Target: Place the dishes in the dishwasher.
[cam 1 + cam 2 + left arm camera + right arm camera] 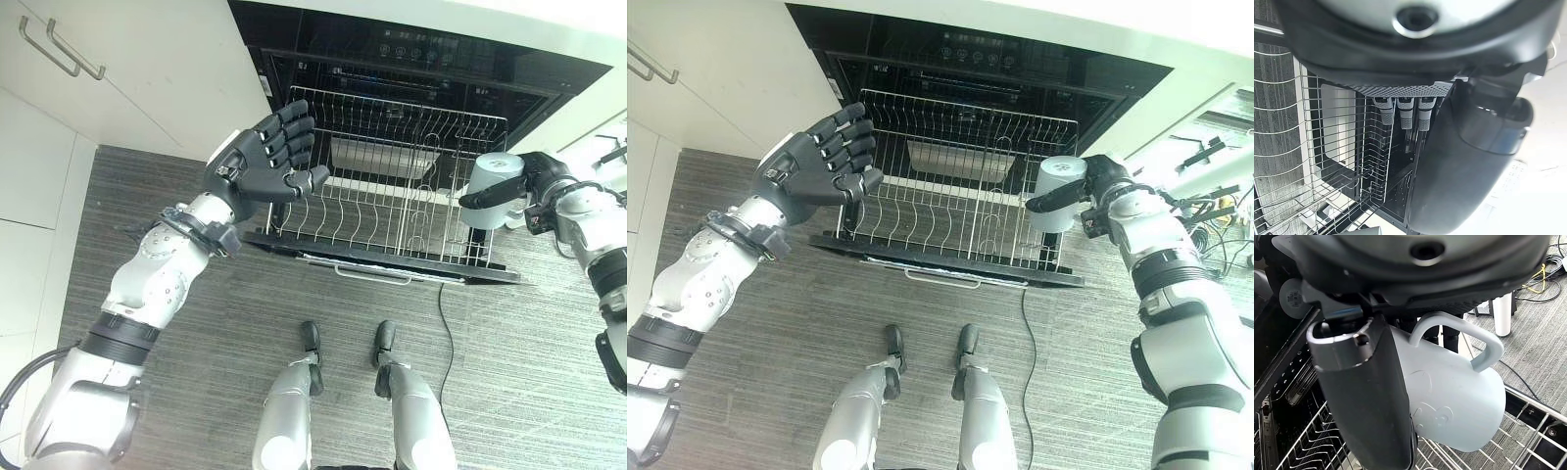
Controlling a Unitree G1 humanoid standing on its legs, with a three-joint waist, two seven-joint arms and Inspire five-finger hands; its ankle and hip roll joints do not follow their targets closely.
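My right hand (534, 182) is shut on a pale blue mug (496, 189), gripped with the thumb across its side and the handle (1459, 335) free. It hangs over the right end of the pulled-out wire rack (387, 211) of the open dishwasher (411, 69). A white rectangular panel shows through the rack's far middle. My left hand (266, 155) is open with nothing in it, fingers spread, raised above the rack's left end. The left wrist view looks past its fingers (1400, 110) at the rack (1298, 147) and the panel (1334, 122).
White cabinets with bar handles (61, 49) stand at the left. The dishwasher's open door (392, 266) juts onto the grey floor (245, 313). A white counter (598, 137) sits to the right, with cables and a white post (1502, 313) on the floor beyond.
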